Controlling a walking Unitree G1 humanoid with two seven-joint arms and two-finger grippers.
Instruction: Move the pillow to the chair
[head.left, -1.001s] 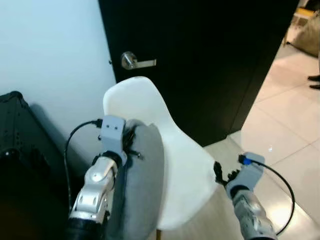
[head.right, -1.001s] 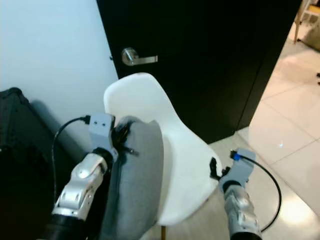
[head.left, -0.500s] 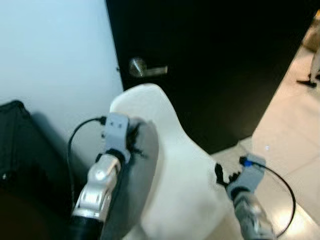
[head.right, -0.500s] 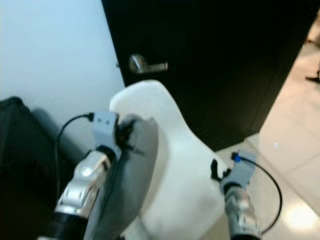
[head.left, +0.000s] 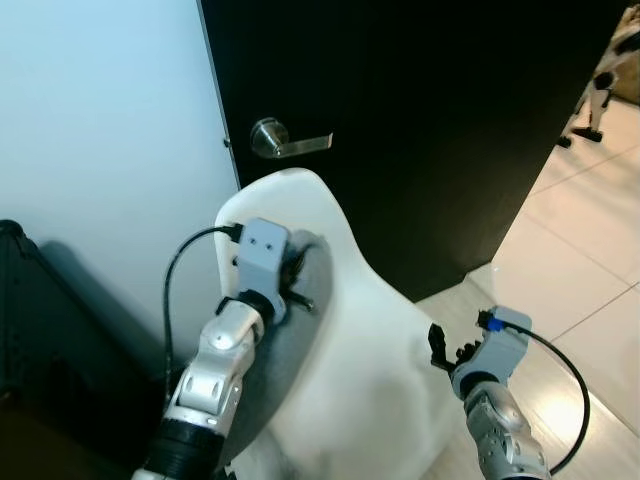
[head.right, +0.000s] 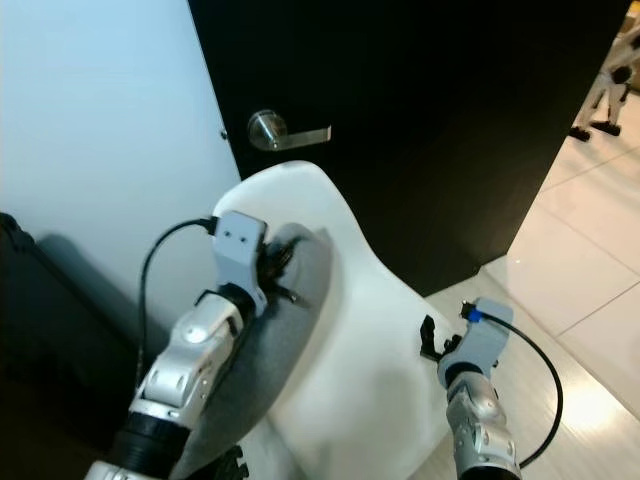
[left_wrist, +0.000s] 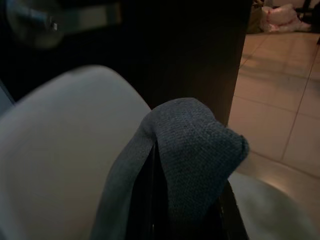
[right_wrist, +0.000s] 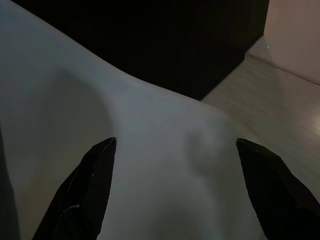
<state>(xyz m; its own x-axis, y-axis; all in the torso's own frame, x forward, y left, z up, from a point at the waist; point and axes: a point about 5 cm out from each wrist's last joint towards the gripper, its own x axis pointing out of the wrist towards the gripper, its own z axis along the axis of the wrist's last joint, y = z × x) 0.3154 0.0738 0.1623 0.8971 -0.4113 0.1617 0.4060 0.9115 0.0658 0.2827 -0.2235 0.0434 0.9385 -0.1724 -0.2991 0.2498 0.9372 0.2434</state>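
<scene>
Two grippers at work. L gripper (head.left: 296, 290) is clamped on a top corner of the grey pillow (head.right: 285, 330); wrist view shows the knit fabric (left_wrist: 195, 150) bunched up between the black fingers, folded over them. Pillow hangs down from that corner against the L side of the white chair (head.left: 370, 350), lying along the backrest's inner curve and running down toward the seat; lower part is hidden behind the L arm (head.left: 225, 350), so can't tell how much of it rests on the seat. L arm reaches up and fwd from lower L, black cable looping off the wrist block.

R gripper (head.left: 445, 352) sits low at the chair's R front edge, just beside the seat rim, not touching anything visible. R wrist view: both fingers (right_wrist: 85, 195) spread wide w/ bare white seat between them, holding nothing. Blue connector and black cable on its wrist.

Chair is a moulded shell type, backrest toward a black door (head.left: 430, 130) w/ a silver lever handle (head.left: 285, 140) just above the backrest top. Pale wall (head.left: 100, 130) to the L of the door. Dark boxy object (head.left: 40, 340) by the wall at far L, detail too dark to tell. Glossy beige tile floor (head.left: 590, 260) to the R; at the top R corner a person's feet (head.left: 590, 110), small and blurred.
</scene>
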